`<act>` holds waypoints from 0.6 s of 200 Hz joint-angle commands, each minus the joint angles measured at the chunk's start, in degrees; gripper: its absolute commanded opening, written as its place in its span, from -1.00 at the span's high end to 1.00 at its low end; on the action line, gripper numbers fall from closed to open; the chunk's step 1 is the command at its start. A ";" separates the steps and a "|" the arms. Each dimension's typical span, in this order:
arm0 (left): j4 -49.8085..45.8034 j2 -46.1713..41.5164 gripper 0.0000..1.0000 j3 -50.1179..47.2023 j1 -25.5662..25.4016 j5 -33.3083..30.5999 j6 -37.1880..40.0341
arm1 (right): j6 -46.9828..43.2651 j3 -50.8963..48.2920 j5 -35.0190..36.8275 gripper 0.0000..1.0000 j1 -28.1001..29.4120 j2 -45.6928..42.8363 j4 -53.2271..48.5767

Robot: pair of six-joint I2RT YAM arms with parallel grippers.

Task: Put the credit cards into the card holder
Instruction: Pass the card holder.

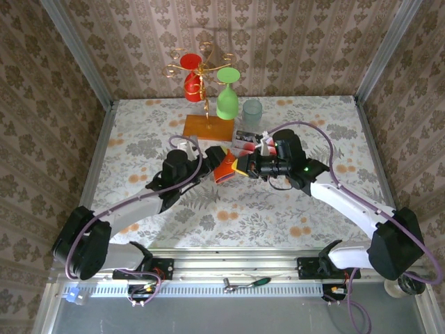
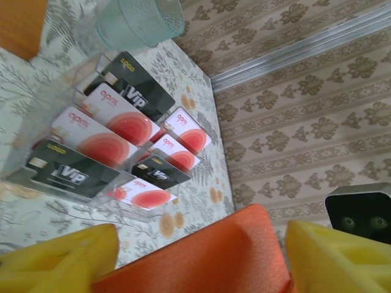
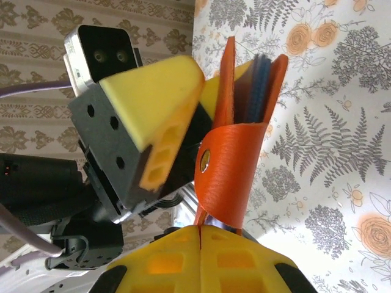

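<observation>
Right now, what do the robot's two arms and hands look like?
Left arm and right arm: white links, black joints, a looping purple cable each. Left hand and right hand: black bodies, yellow wedge-shaped fingers. The right arm shows a green light.

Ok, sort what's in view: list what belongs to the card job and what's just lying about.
Job: credit cards, card holder, right pincer shut on it.
Lying about: glass rack, red glass, green glass, clear tumbler.

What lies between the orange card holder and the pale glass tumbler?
A clear tray holding the credit cards lies between the card holder and the tumbler, in the left wrist view.
</observation>
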 commanded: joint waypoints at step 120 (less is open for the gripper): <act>5.27 -1.93 0.43 -1.73 -0.05 -0.52 -0.27 | 0.78 -3.53 2.53 1.00 -1.58 0.66 2.52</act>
